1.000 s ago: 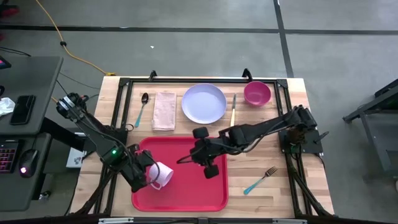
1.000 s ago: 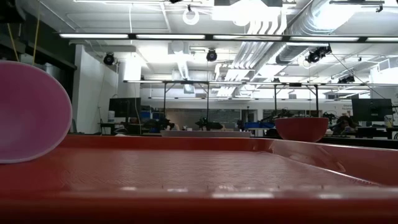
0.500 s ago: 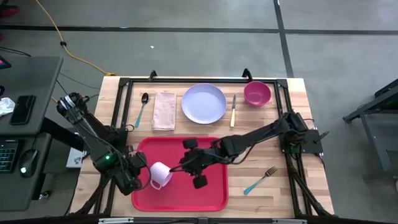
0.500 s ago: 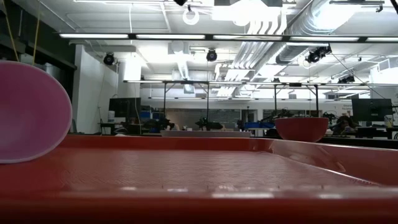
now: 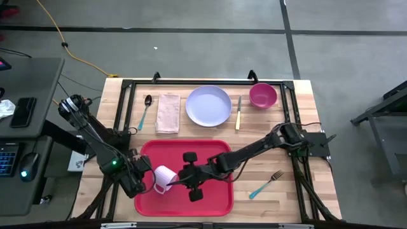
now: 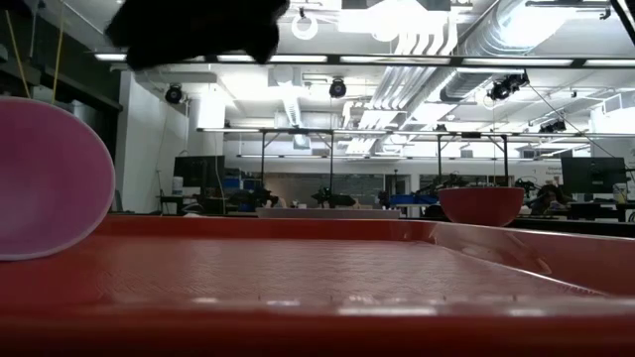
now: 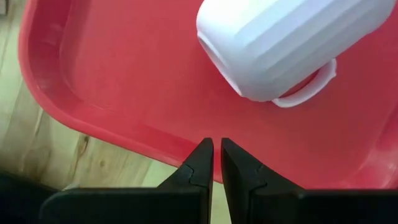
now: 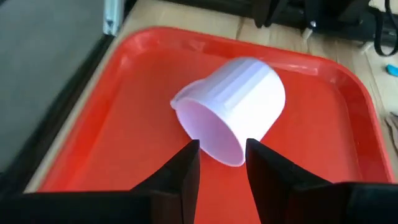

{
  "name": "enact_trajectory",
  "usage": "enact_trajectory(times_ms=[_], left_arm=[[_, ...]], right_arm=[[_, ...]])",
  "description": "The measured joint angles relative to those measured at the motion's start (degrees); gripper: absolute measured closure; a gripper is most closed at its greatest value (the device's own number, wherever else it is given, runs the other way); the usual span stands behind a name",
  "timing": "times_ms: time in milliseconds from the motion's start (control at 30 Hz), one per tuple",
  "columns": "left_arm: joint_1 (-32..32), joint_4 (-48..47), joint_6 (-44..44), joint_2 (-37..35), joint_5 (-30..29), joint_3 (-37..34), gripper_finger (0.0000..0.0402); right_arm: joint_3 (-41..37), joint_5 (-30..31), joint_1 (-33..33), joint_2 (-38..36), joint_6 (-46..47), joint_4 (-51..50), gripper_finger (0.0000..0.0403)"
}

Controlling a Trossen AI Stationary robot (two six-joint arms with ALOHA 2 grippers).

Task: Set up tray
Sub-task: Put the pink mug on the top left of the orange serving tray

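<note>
The red tray (image 5: 213, 156) lies at the near middle of the table. A white mug (image 5: 164, 178) lies on its side on the tray's left half, handle (image 7: 308, 87) toward the near edge and mouth (image 8: 211, 134) toward the right. My left gripper (image 7: 216, 149) is slightly open just left of the mug, over the tray's left rim (image 7: 112, 134), clear of the mug. My right gripper (image 8: 222, 149) is open and has come in from the right; its fingertips are still above and short of the mug's mouth. In the low view the mug (image 6: 50, 178) shows at the left. My right gripper comes at the mug slanting down from the table's right. Its fingertips (image 8: 191, 149) are higher than the mug. They do not touch the rim. The mug rests with its side on the tray.
Along the far edge lie a spoon (image 5: 145, 111), a folded napkin (image 5: 168, 112), a pale plate (image 5: 208, 105), a knife (image 5: 238, 113) and a magenta bowl (image 5: 262, 95). A fork (image 5: 266, 184) lies right of the tray. The tray's right half (image 5: 219, 191) is bare.
My right gripper has moved across the tray toward the table's left and near edges, toward the mug's mouth. My left gripper has come down a little, just left of the mug. The mug has stayed lying where it was.
</note>
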Motion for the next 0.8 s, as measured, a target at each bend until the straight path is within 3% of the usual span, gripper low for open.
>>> enact_trajectory(times_ms=[800], left_arm=[[0.1, 2.1, 0.0, 0.0, -3.3, -2.3, 0.0339]], right_arm=[[0.0, -0.2, -1.6, 4.8, 3.9, 6.2, 0.0295]])
